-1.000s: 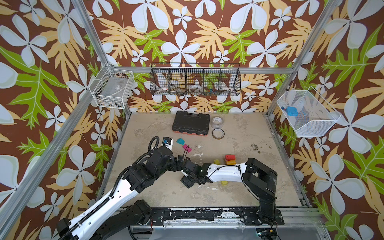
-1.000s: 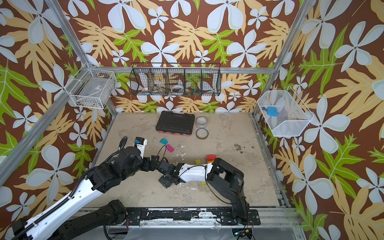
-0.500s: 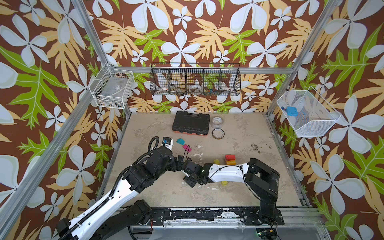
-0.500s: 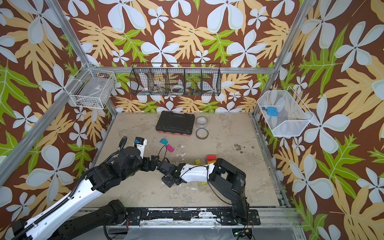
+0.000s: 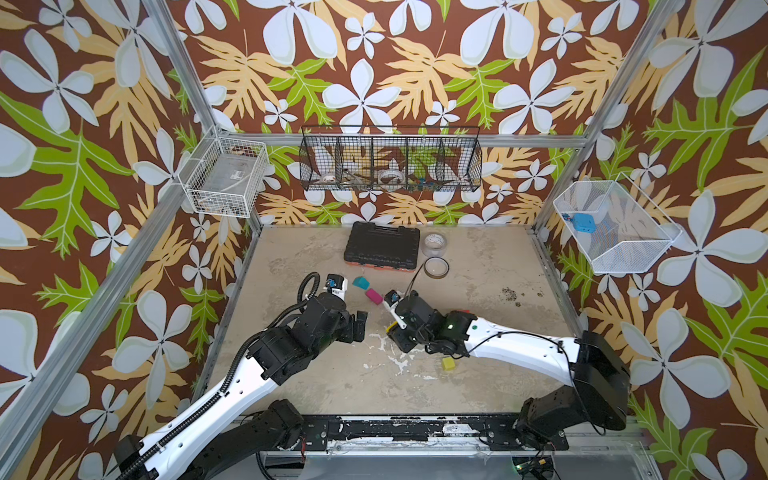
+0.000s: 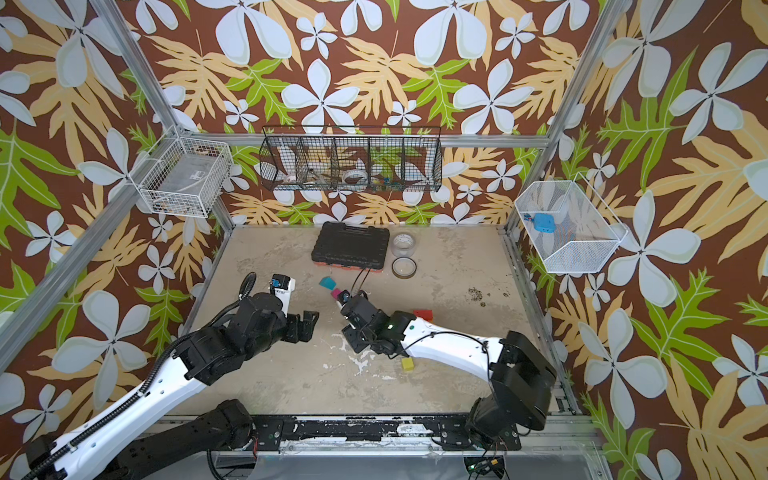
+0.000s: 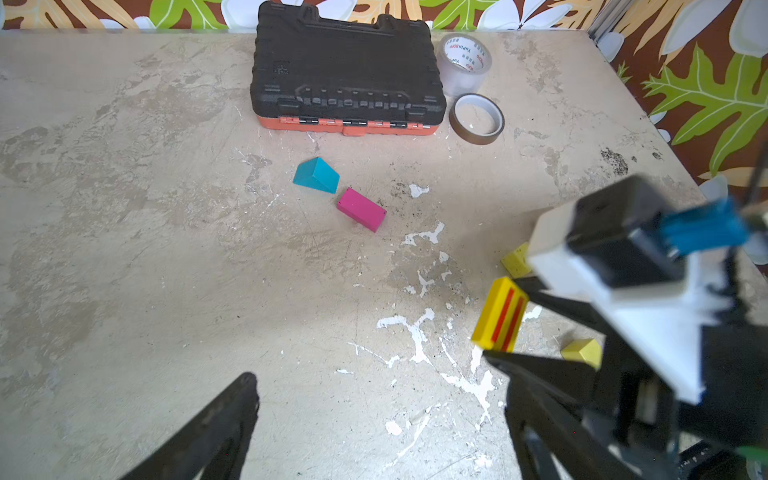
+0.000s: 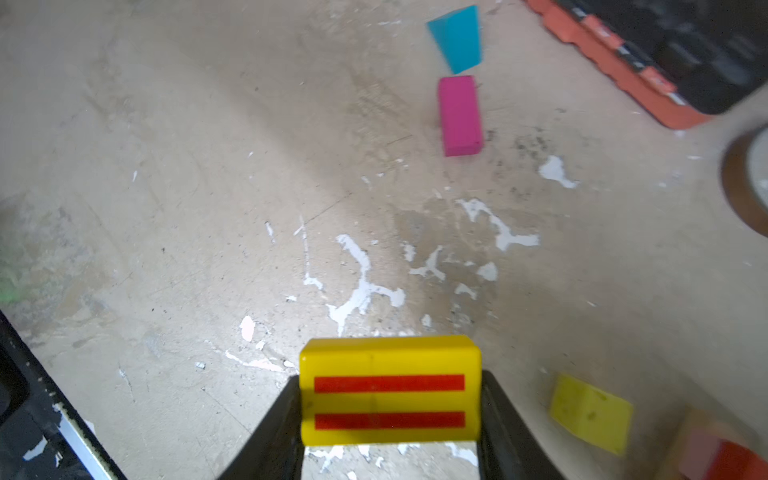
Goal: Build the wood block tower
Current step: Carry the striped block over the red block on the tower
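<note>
My right gripper point(image 8: 390, 415) is shut on a yellow brick with two red stripes point(image 8: 390, 390), held well above the table near its middle point(image 5: 397, 334). The same striped brick point(image 7: 500, 316) shows in the left wrist view. My left gripper point(image 5: 359, 326) stands open and empty a short way to its left. A teal wedge point(image 5: 360, 283) and a magenta block point(image 5: 373, 296) lie behind the grippers. A yellow-green cube point(image 5: 448, 364) lies under the right arm, another yellow cube point(image 7: 515, 261) is beside the brick, and a red block point(image 6: 422, 313) is behind the arm. The tower is mostly out of view.
A black tool case point(image 5: 382, 247) lies at the back of the table, with a clear tape roll point(image 5: 435, 243) and a brown tape roll point(image 5: 436, 267) to its right. Wire baskets hang on the left point(image 5: 224, 178), back point(image 5: 390, 166) and right point(image 5: 611, 232) walls.
My right gripper has closed on the striped brick and lifted it off the table. The left arm has stayed put, its jaws wide.
</note>
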Motion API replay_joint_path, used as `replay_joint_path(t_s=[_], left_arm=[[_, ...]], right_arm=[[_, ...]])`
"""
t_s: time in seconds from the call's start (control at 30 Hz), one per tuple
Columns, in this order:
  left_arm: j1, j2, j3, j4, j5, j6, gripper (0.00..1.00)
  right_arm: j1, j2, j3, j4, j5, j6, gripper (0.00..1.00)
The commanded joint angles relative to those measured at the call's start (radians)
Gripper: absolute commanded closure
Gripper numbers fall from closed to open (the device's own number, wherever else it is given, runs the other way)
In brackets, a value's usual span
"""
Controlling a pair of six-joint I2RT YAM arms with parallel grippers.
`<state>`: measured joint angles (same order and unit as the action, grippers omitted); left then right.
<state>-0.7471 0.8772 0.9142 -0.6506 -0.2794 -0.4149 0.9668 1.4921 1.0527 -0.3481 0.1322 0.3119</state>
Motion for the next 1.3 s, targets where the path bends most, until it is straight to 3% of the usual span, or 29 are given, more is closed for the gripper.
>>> replay_joint_path(t_s=[0.0,0.33,0.6,0.77,0.97,1.27], left_arm=[[0.002,-0.004,0.000,0.011,0.004,0.001,0.06],[0.002,-0.001,0.000,0.011,0.009,0.001,0.07],[0.002,-0.003,-0.001,0.011,0.007,0.001,0.07],[0.002,-0.004,0.000,0.011,0.008,0.002,0.07],[0.002,-0.001,-0.001,0.011,0.003,-0.001,0.07],[0.002,0.000,0.000,0.009,0.002,0.000,0.07]], right_arm=[[-0.031,-0.076,-0.024,-0.048,0.107,0.037,0.72],[-0.261,-0.258,-0.113,-0.121,0.112,0.085,0.74],[-0.480,-0.345,-0.194,-0.128,0.011,0.125,0.76],[-0.521,-0.365,-0.245,-0.119,0.022,0.140,0.76],[-0.592,-0.354,-0.296,-0.086,-0.052,0.136,0.77],[-0.617,-0.307,-0.325,-0.054,-0.092,0.138,0.78]])
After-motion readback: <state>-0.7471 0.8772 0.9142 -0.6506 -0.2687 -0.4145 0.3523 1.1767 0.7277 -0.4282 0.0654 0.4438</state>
